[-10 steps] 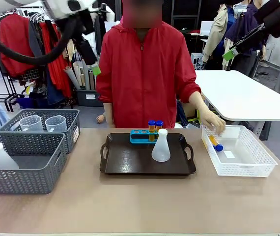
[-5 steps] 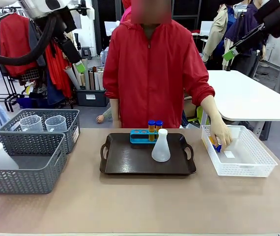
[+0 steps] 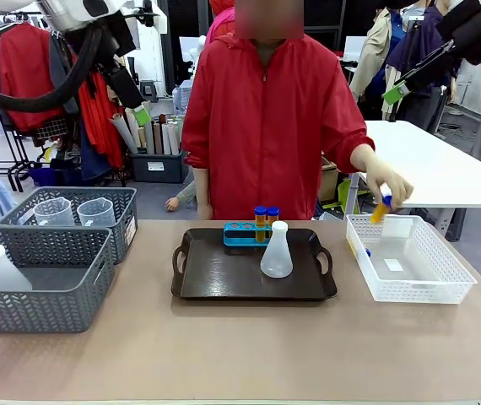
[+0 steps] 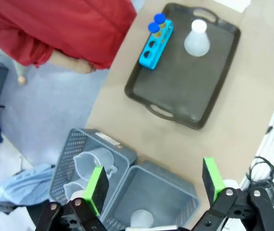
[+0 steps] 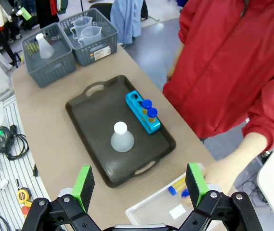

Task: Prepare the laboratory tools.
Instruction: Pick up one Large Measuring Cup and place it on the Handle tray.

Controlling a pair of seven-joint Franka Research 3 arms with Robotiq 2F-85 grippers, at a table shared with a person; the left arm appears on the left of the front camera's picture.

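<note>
- We face a beige table in a room hung with clothes racks.
- A dark brown tray sits mid-table. At its 9 o'clock, grey mesh baskets hold clear graduated plastic jugs. At its 3 o'clock is a white mesh basket.
- On the tray stands a translucent white conical flask, with two blue-capped orange tubes at its 12.
- A person's hand holds another tube above the white basket.
- From the wrists we see the left gripper and the right gripper, both with jaws apart and empty.

readable text: none | label on grey basket, left of frame: print too small to read
</note>
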